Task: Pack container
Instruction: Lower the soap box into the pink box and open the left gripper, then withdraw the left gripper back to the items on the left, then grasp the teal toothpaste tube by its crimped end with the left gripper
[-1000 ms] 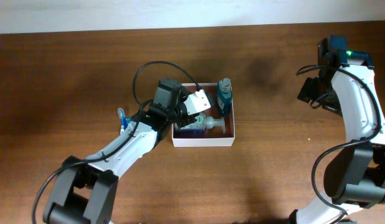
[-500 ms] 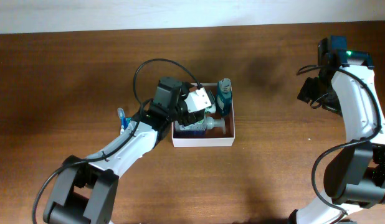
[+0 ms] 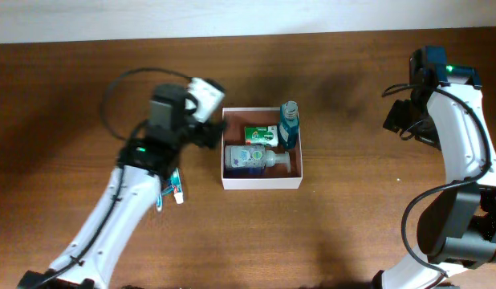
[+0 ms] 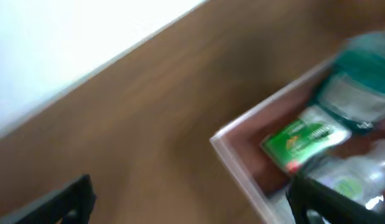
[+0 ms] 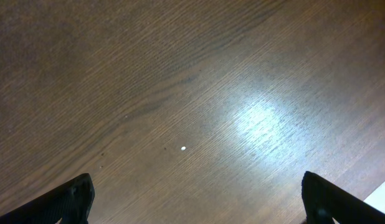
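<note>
Both jaws spread wide | container (image 3: 262,182) square, open side up, walls parallel to table (image 3: 352,217) edges

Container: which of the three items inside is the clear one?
The clear bottle lying on its side by the container's near wall. The others are a teal bottle and a green packet.

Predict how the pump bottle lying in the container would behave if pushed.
Lying on its side, the pump bottle looks rounded, so it may roll. The container wall and green box nearby would probably stop it. Its smooth plastic likely slips.
</note>
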Robot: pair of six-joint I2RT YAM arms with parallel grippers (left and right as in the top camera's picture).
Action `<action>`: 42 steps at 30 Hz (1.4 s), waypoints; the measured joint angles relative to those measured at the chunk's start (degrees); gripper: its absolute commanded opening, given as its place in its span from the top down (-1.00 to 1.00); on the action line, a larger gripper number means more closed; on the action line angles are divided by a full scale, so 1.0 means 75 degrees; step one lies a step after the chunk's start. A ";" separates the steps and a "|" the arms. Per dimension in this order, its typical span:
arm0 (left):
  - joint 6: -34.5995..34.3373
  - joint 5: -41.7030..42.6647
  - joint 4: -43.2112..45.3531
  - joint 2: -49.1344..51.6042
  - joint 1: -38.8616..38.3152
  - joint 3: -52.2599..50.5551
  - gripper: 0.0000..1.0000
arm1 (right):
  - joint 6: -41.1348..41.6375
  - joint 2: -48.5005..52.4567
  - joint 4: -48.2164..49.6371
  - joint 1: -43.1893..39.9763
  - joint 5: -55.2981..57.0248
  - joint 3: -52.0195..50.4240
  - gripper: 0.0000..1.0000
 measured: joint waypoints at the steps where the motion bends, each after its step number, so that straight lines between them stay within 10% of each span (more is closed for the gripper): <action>1: -0.0289 -0.0023 -0.0242 0.0038 0.0245 -0.0003 -0.99 | -0.0003 0.0000 0.0003 0.0000 0.0000 0.0000 -0.97; 14: -0.2824 -0.0134 -0.1842 0.1489 0.1935 -0.0006 -0.10 | -0.0003 0.0000 0.0000 0.0000 0.0000 0.0000 -0.97; 42: -0.3416 0.0804 -0.2535 0.2585 0.1932 -0.0006 -0.02 | 0.0000 0.0000 0.0000 0.0000 0.0000 0.0000 -0.97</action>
